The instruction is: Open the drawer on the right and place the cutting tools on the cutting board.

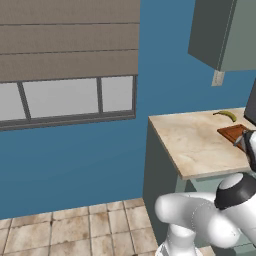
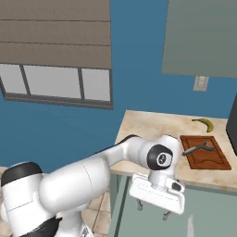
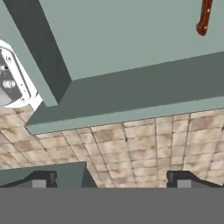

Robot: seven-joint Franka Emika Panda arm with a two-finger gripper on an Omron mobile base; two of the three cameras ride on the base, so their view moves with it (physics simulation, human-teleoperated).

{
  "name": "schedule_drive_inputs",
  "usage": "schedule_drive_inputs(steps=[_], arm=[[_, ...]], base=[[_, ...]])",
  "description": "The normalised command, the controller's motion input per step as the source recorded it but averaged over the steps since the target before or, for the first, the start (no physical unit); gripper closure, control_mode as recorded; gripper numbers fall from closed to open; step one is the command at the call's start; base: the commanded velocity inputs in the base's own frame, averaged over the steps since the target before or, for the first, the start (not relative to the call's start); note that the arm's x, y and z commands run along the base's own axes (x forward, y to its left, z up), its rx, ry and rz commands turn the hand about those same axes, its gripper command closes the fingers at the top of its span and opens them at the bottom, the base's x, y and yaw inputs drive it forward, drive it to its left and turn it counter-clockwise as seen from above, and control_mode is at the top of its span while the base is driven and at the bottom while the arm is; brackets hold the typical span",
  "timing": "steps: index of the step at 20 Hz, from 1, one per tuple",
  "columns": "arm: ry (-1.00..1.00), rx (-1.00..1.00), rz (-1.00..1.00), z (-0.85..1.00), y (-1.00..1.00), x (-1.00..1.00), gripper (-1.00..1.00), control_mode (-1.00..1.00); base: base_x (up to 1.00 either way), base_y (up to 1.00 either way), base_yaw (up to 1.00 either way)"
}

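Note:
The reddish-brown cutting board [image 2: 203,155] lies on the beige counter, and a grey cutting tool [image 2: 198,149] rests across it. The left base view has the same board [image 1: 234,133] at its right edge. Below the counter's front edge my gripper [image 2: 153,209] hangs open, pointing down, with nothing between its fingers. In the hand view the gripper [image 3: 112,180] looks past the open grey-green drawer [image 3: 131,39] to the floor. A knife's reddish-brown handle [image 3: 203,17] lies in the drawer at the top right; its blade is out of frame.
A yellow banana [image 2: 203,123] lies behind the board near the blue wall. A dark appliance [image 2: 233,129] stands at the counter's right end, with a grey wall cabinet [image 2: 203,37] above. Beige floor tiles [image 3: 144,148] spread under the gripper.

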Motion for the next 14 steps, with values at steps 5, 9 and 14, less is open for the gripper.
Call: schedule_drive_inputs(steps=[5,9,14], arm=[[-0.08,0.09,0.06,-0.44,-0.02,0.00,-1.00,-1.00],[-0.05,0.01,0.02,-0.36,-0.20,0.00,-1.00,-1.00],[-0.05,0.00,0.00,-0.40,-0.37,0.00,-1.00,-1.00]], base=[[0.00,0.00,0.00],[0.00,0.00,0.00],[0.00,0.00,0.00]])
